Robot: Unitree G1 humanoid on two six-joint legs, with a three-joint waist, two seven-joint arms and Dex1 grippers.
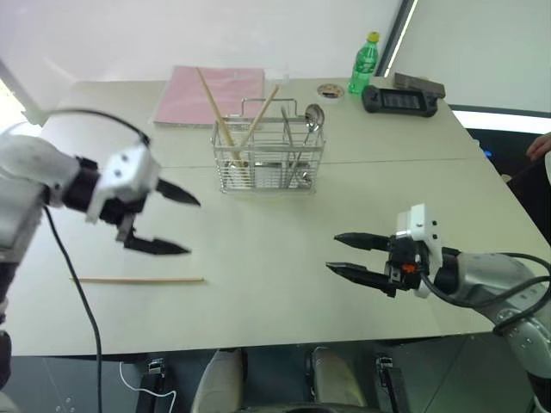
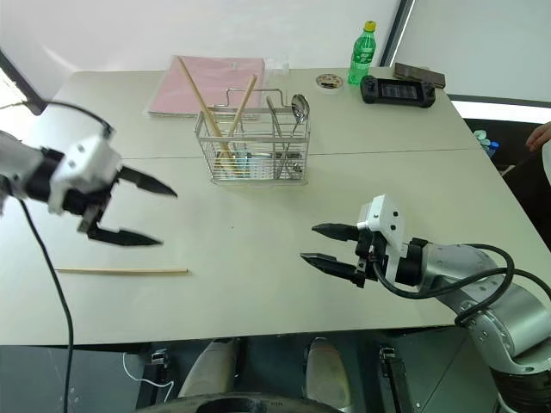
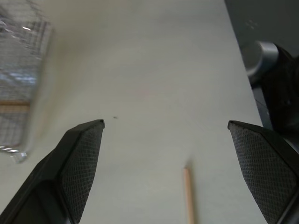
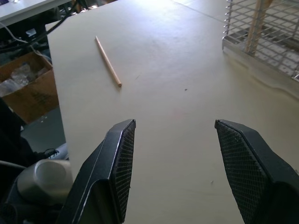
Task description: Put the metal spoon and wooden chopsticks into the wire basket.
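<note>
Wire basket (image 1: 269,155) on a worktop (image 1: 284,267), holding chopsticks and a spoon (image 1: 312,116).
One chopstick (image 1: 138,279) lies loose; left gripper (image 1: 176,222) and right gripper (image 1: 344,255) both hover empty, fingers apart.

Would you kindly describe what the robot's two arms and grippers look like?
Both arms have silver-grey shells with black joints and loose black cables. Each wrist carries a white block. The left gripper and right gripper each have two black, tapered fingers with cross-hatched inner pads; a small orange-red detail sits by the right one.
</note>
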